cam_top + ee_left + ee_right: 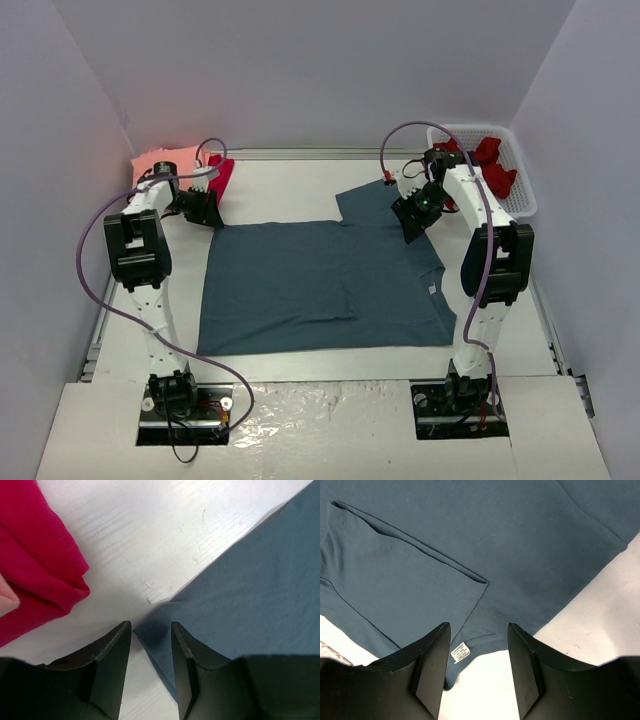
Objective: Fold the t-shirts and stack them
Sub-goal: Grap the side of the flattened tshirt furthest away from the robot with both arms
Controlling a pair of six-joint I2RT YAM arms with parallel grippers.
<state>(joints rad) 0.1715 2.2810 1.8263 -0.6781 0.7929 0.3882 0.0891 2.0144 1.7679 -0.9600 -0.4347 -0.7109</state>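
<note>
T-shirts, top view: the slate-blue t-shirt (320,285) lies spread flat mid-table (290,190), one sleeve out at the far right. The salmon-pink t-shirt (152,160) and crimson t-shirt (222,178) sit together in the far-left corner, and the dark red t-shirt (490,160) is bundled in the white basket (525,205) far right. The left tool (203,210) is low at the blue shirt's far-left corner; the right tool (412,222) hangs over its far-right side. Left wrist view: jaws narrow but apart, with the blue corner lying between them on the table (not pinched, as far as I can see). The crimson shirt is near but clear of it. Right wrist view: jaws moderately wide and holding nothing, over the neck edge and a flat folded-in flap. A small white label (460,652) sits at the collar, its print too small to read; no other writing is seen. Judgement: the step is taking hold of the far edge for a fold. To do it well, close fully on the cloth, pinch edge rather than label, and lift both sides level.
</note>
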